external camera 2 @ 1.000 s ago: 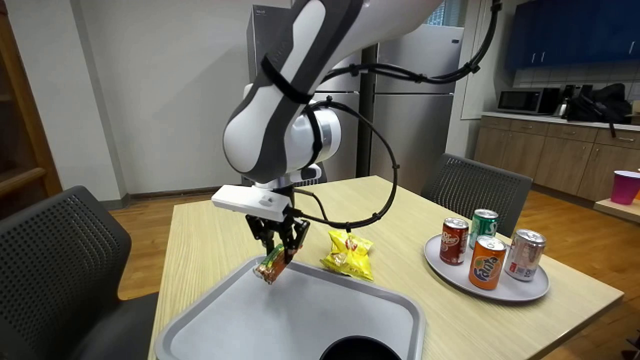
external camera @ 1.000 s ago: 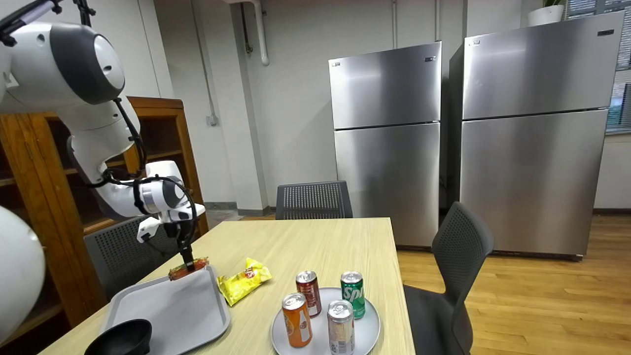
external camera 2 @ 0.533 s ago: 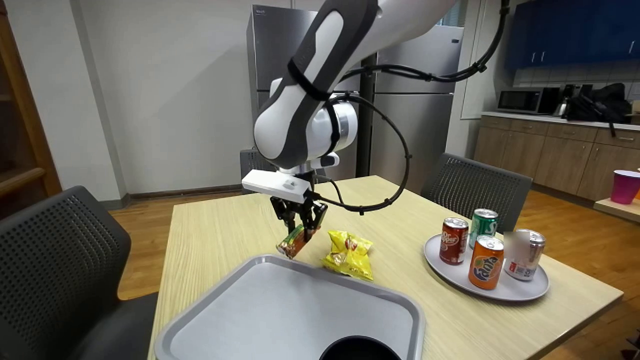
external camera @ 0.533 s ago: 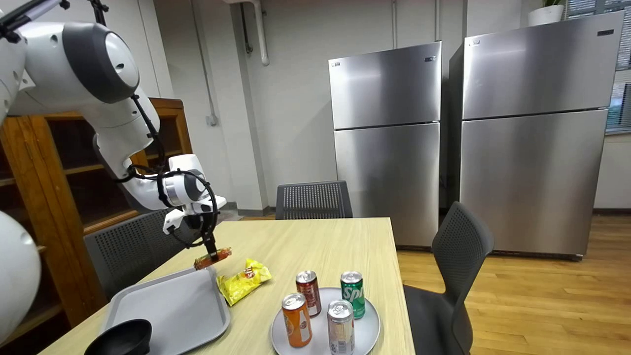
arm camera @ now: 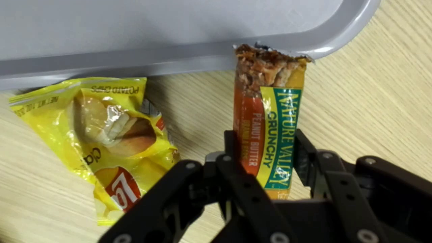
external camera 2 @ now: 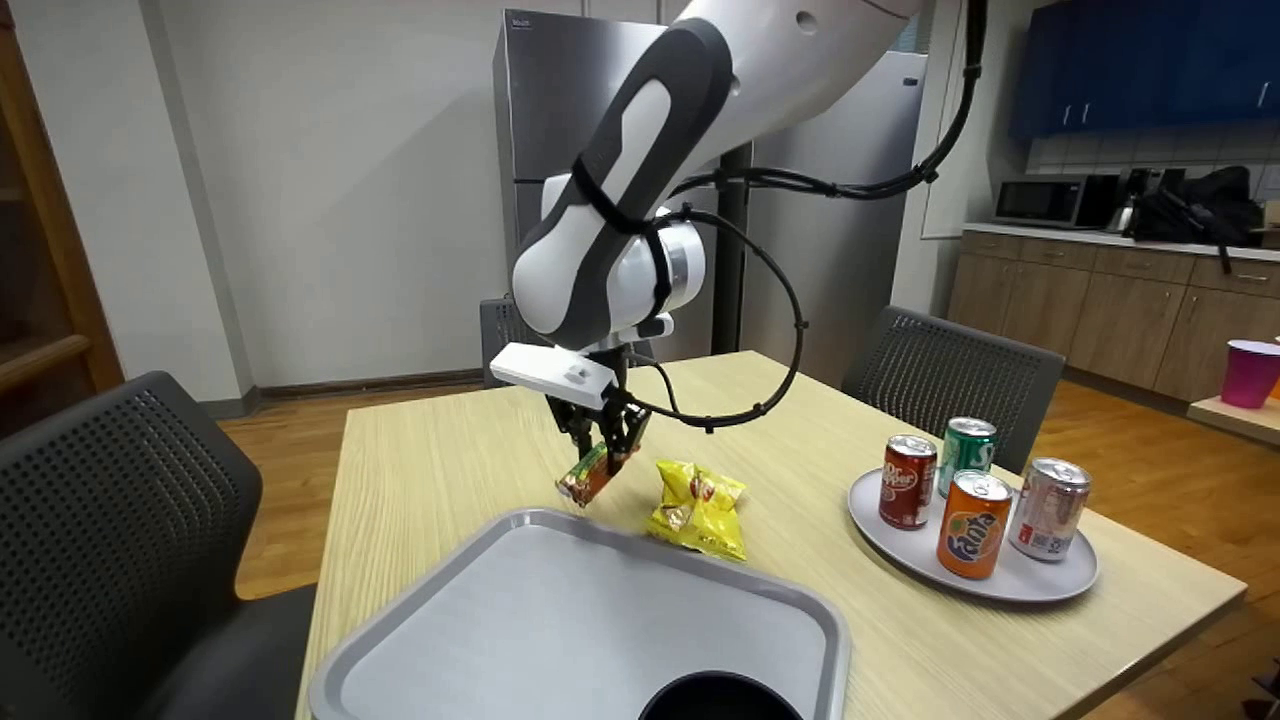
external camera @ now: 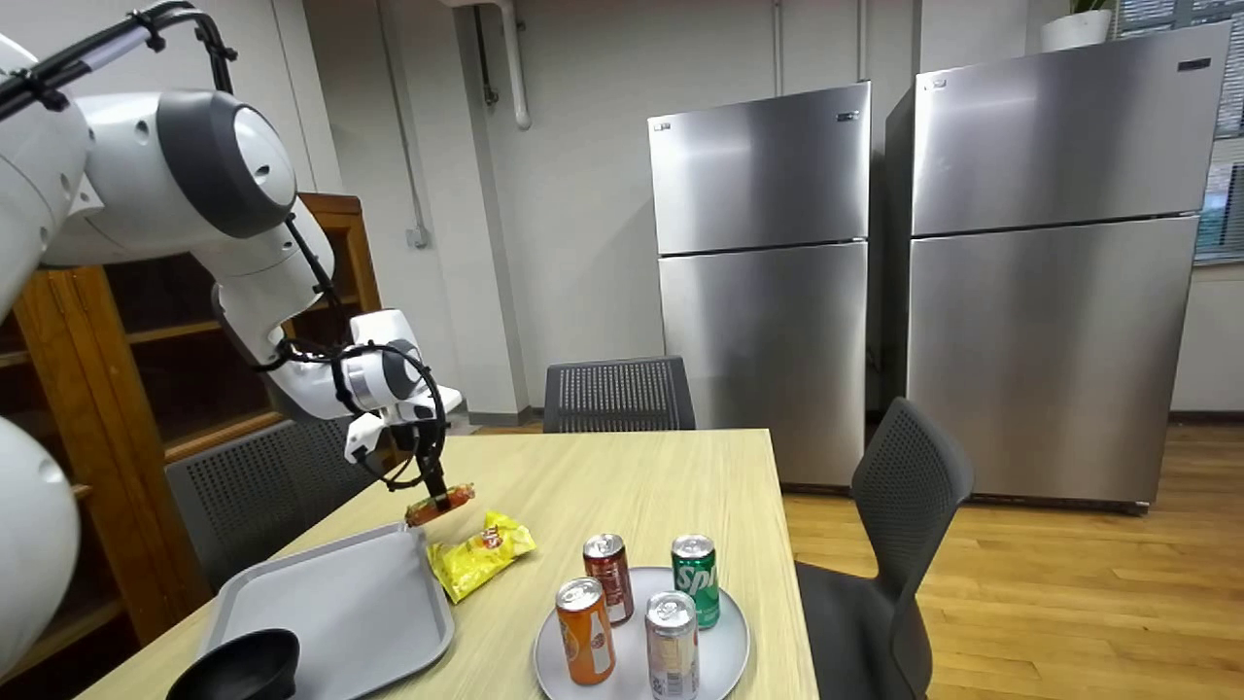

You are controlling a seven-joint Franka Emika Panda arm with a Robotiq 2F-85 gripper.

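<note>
The fingertips [arm camera: 232, 143] of the gripper [arm camera: 265, 148] are drawn in partway, pinching a Nature Valley granola bar [arm camera: 266, 101] by its two long sides. The bar appears raised off the table [external camera 2: 430, 460]. In the wrist view its free end overlaps the rim of the tray [external camera 2: 590, 620]; contact cannot be confirmed. The hold looks secure. Recommended handling: even, moderate pressure, since a harder squeeze would probably crumble the contents; slow, level movement; adequate clearance over the tray rim.

Outward: a yellow chip bag [arm camera: 111, 145] lies just beside the tray, apart from the bar, and should not be brushed. A black bowl [external camera: 238, 666] sits in the tray, partly out of frame. Farther off, a plate [external camera 2: 915, 550] bears four upright cans [external camera 2: 973, 525].
</note>
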